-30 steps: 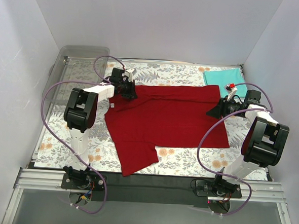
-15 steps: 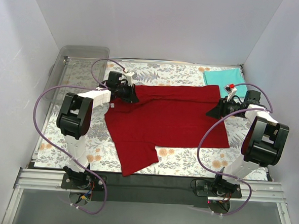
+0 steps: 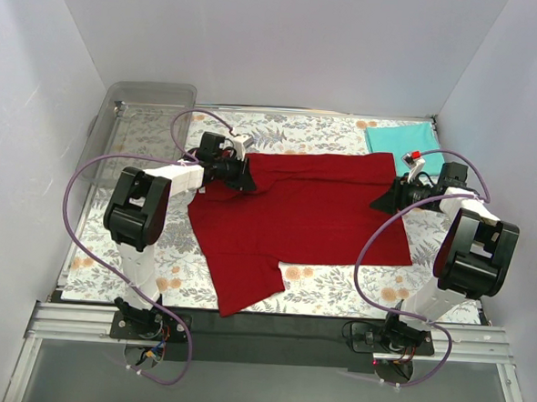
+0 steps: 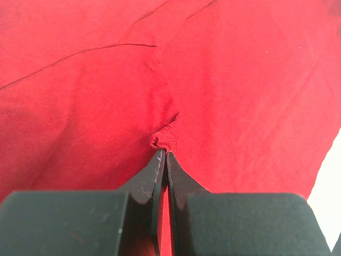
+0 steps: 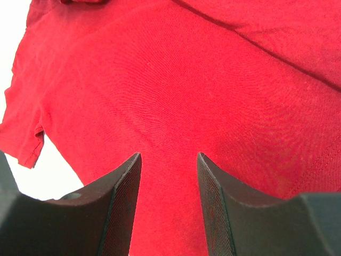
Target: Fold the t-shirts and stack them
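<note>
The dark red t-shirt lies spread on the floral table, its top edge folded over, one short sleeve pointing to the near edge. My left gripper is shut on a pinch of the red cloth at the shirt's upper left; the wrist view shows the pinched bunch at the fingertips. My right gripper is open at the shirt's right edge, its fingers apart just over the red cloth. The teal t-shirt lies folded flat at the back right.
A clear plastic tray stands at the back left corner. White walls close in the table on three sides. Purple cables loop from both arms. The floral cloth shows bare near the front edge.
My left gripper has shifted right onto the shirt's upper left part, dragging the cloth with it. The right arm has not moved.
</note>
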Controlling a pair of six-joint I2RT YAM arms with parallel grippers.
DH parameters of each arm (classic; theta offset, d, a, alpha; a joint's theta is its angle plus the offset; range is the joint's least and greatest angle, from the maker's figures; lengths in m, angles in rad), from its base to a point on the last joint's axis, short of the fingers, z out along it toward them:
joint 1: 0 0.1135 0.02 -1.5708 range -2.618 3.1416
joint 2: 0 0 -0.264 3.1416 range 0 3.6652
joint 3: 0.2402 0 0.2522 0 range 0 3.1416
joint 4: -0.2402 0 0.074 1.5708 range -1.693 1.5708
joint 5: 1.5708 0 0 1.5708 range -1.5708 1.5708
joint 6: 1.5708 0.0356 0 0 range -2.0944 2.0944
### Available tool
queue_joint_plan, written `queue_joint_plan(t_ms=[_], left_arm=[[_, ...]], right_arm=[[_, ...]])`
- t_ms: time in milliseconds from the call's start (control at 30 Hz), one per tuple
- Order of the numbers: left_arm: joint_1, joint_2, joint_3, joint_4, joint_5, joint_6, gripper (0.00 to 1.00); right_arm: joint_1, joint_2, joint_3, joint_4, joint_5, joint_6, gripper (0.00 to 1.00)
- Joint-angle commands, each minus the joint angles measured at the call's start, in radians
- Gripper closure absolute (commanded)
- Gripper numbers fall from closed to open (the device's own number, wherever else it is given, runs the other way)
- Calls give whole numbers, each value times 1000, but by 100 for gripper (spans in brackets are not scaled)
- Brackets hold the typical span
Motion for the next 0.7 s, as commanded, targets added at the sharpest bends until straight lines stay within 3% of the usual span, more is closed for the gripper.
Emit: queue_joint_plan(t_ms=[0,667], left_arm=[[-19,-78,-12,9,25,-1,96],[-47,-117,-18,-4,-18,-23,99]], right_arm=[[-3,8,12,-14,-9,-13,55],[-5,17,17,-23,-9,-19,55]])
